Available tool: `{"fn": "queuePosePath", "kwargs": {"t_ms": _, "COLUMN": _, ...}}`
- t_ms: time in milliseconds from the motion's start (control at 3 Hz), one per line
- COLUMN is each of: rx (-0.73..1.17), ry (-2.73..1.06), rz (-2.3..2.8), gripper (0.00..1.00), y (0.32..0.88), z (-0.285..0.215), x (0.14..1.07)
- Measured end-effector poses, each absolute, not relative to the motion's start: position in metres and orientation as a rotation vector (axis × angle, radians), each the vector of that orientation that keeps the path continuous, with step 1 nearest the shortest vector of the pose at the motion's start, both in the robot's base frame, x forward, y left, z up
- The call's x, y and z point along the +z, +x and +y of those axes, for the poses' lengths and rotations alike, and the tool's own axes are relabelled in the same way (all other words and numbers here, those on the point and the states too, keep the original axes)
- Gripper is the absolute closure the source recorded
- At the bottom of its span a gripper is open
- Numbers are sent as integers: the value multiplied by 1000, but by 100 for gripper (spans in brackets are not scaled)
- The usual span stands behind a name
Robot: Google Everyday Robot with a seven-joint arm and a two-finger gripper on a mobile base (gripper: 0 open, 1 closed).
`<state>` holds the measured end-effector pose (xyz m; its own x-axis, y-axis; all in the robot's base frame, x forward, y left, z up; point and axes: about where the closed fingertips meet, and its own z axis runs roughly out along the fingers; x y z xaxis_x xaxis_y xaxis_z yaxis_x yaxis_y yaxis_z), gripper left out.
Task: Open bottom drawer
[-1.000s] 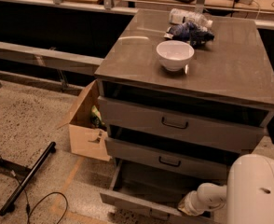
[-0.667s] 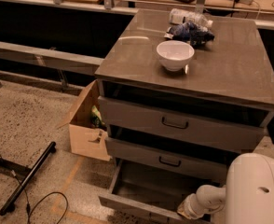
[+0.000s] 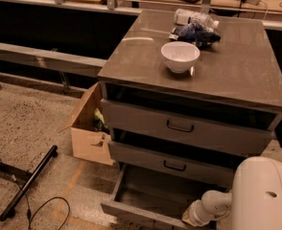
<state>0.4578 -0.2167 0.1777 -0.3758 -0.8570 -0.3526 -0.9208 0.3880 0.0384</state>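
Observation:
The grey cabinet [image 3: 237,75] has three wide drawers. The bottom drawer [image 3: 136,213] is pulled out toward me, and its empty inside [image 3: 165,188] shows. Its front panel runs along the lower edge of the camera view, and its handle shows faintly to the left of my gripper. My gripper [image 3: 193,216] is at the end of the white arm [image 3: 263,195] at the lower right, at the bottom drawer's front, right of its middle. The middle drawer [image 3: 174,165] and the top drawer [image 3: 180,126] are pushed in, each with a dark loop handle.
A white bowl [image 3: 180,56], a dark blue bag [image 3: 194,32] and a plastic bottle [image 3: 191,17] sit on the cabinet top. An open cardboard box [image 3: 89,128] stands on the floor left of the cabinet. A black stand leg [image 3: 28,183] and a cable [image 3: 45,210] lie at the lower left.
The bottom drawer has slid a little further out toward me, with my gripper moving back along with its front.

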Motion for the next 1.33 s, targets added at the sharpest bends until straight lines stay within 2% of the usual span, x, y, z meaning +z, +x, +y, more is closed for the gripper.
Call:
{"fn": "queuePosePath", "kwargs": {"t_ms": 1000, "rx": 334, "ry": -1577, "rz": 2343, "gripper": 100, "y": 460, "z": -205, "x": 181}}
{"fn": "queuePosePath", "kwargs": {"t_ms": 1333, "rx": 290, "ry": -1587, "rz": 2277, "gripper": 100, "y": 481, "z": -193, "x": 176}}
